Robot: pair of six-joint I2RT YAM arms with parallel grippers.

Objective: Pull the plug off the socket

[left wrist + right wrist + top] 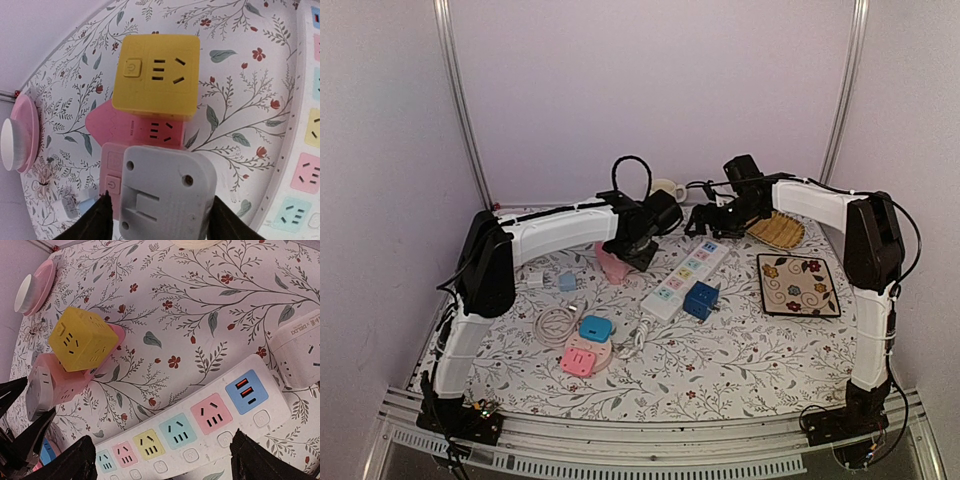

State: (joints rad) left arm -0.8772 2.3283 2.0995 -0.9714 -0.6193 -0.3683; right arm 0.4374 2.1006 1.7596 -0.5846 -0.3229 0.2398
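Progress: not done — plug (167,190) sits in pink socket (135,127) beside yellow cube (155,75) | left gripper (161,199): fingers flank plug, cannot tell if clamped | right gripper (162,440): wide open, empty, above strip (200,425) | remaining: clamp, pull free

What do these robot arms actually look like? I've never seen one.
The left arm and right arm match: white tubular links, bulky black joints, thin black cables running along them. The left gripper and right gripper are black, each with two tapered fingers.
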